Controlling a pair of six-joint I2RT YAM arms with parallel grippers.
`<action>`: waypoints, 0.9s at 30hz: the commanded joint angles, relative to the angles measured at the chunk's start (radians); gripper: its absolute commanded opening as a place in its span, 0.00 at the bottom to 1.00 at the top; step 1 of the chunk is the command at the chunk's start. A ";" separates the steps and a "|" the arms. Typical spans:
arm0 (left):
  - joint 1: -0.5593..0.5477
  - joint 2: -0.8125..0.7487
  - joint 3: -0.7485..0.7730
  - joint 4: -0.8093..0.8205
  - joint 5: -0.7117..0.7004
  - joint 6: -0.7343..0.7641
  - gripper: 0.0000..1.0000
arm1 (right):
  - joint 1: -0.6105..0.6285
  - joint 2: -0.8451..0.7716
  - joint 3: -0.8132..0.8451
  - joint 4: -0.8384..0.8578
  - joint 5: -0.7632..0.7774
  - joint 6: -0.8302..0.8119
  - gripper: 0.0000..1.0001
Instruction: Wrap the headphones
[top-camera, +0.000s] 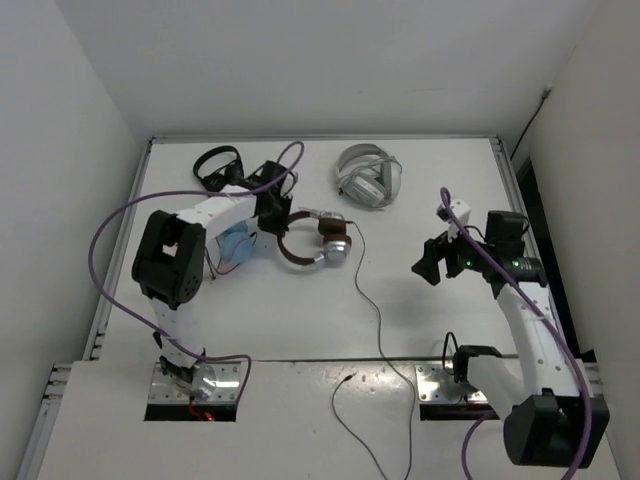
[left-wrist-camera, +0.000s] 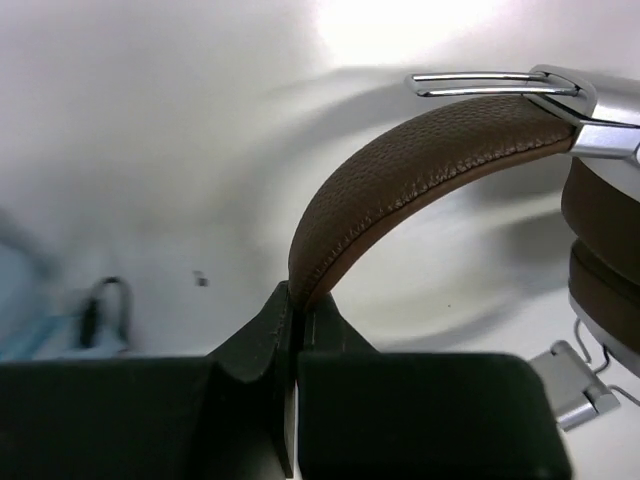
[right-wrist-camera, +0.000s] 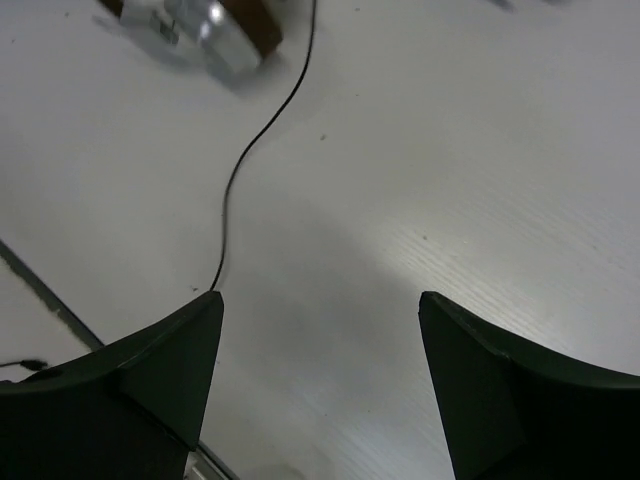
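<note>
The headphones (top-camera: 318, 243) lie mid-table, with a brown headband (left-wrist-camera: 420, 170) and silver earcups (left-wrist-camera: 605, 130). My left gripper (top-camera: 276, 214) is shut on the headband, whose middle is pinched between the black fingertips (left-wrist-camera: 297, 300). A thin black cable (top-camera: 377, 318) runs from the earcup toward the near edge. Right of the headphones, my right gripper (top-camera: 430, 262) hovers open with nothing between its fingers (right-wrist-camera: 320, 310). In the right wrist view the cable (right-wrist-camera: 240, 170) passes by the left fingertip, and an earcup (right-wrist-camera: 215, 30) shows blurred at the top.
A white and grey pair of headphones (top-camera: 370, 176) lies at the back centre. A small black pair (top-camera: 220, 164) lies at the back left. A pale blue object (top-camera: 235, 246) sits under the left arm. The cable's plug end trails over the near table seam (top-camera: 345, 380).
</note>
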 joint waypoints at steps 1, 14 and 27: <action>0.040 -0.148 0.107 0.021 0.090 -0.031 0.00 | 0.087 0.025 -0.003 0.031 -0.011 -0.060 0.79; 0.193 -0.227 0.168 -0.052 0.280 -0.117 0.00 | 0.308 0.044 -0.190 0.255 -0.124 -0.058 0.61; 0.235 -0.236 0.159 -0.042 0.365 -0.137 0.00 | 0.485 0.251 -0.202 0.562 0.068 0.155 0.60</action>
